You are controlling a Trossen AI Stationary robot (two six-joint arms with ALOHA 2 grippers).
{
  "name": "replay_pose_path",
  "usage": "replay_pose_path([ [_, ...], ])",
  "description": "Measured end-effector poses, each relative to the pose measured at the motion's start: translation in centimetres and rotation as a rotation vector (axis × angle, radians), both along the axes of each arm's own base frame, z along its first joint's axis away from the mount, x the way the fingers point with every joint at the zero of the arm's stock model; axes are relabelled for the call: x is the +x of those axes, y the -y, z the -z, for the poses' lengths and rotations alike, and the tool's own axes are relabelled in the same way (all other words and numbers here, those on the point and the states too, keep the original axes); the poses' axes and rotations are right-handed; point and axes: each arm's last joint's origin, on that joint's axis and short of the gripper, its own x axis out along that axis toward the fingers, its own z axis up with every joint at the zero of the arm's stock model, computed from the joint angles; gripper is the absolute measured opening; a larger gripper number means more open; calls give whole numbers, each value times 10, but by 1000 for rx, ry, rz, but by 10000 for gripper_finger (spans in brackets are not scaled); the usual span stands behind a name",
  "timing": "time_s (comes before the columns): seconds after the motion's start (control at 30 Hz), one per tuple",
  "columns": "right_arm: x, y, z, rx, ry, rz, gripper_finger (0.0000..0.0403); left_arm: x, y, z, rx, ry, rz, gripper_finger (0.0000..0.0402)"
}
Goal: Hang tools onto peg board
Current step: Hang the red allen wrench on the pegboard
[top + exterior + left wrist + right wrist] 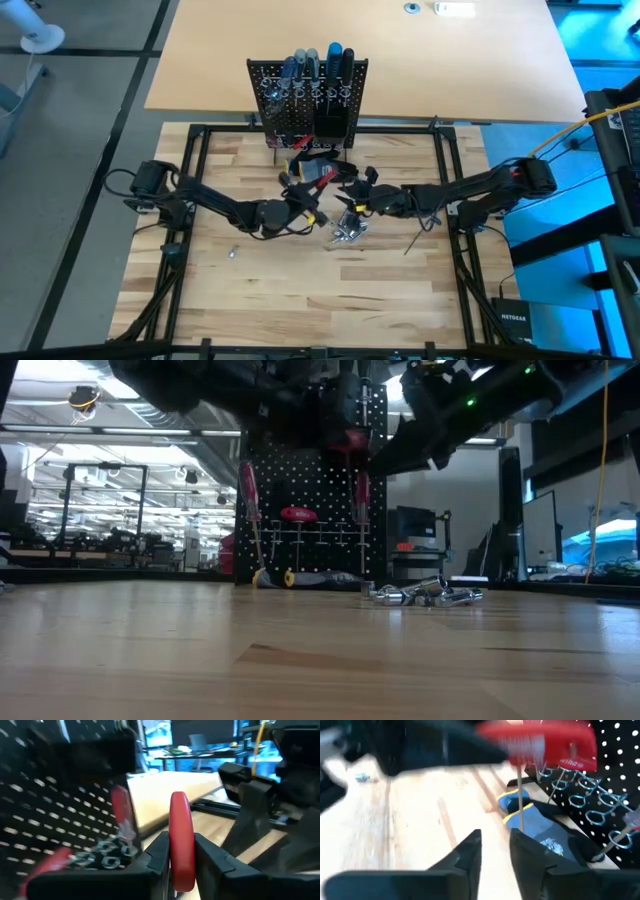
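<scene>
Low view: bare pale wooden tabletop [300,660] fills the foreground. Farther back, a small heap of shiny silver metal pieces [428,596] lies on the wood, right of centre. Behind it stands the upright black perforated peg board [310,510], with two red-handled screwdrivers [249,495] hanging on its face. Both arms enter from above as dark masses, blocking the board's top edge.

High view: the two grippers meet in front of the peg board [308,100], above a dark clutter with red and yellow parts that is hard to make out. The silver metal pieces [350,230] lie just right of the left gripper [310,208]. A lone small silver piece [231,253] sits well apart to the left. Blue and black screwdriver handles [318,62] stand upright along the board's top.

Left wrist view: the left gripper [182,860] is clamped on a red screwdriver handle [182,840], fingers [155,856] pressed on either side. The pale ring holders [112,855] beside it are blurred.

Right wrist view: the right gripper [495,847] stands narrowly parted, holding nothing; the red handle [545,745] with its thin shaft is beyond the fingertips, gripped by a blurred dark shape. A blue-grey glove-like bundle [540,827] lies at the board's foot.
</scene>
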Motion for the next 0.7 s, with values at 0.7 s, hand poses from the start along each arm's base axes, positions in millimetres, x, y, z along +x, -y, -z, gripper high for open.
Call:
replay_pose_path([
  [0.7,-80,-25,4,-2,-33,13,149,-55,-38,3,-18,61,-124,51],
])
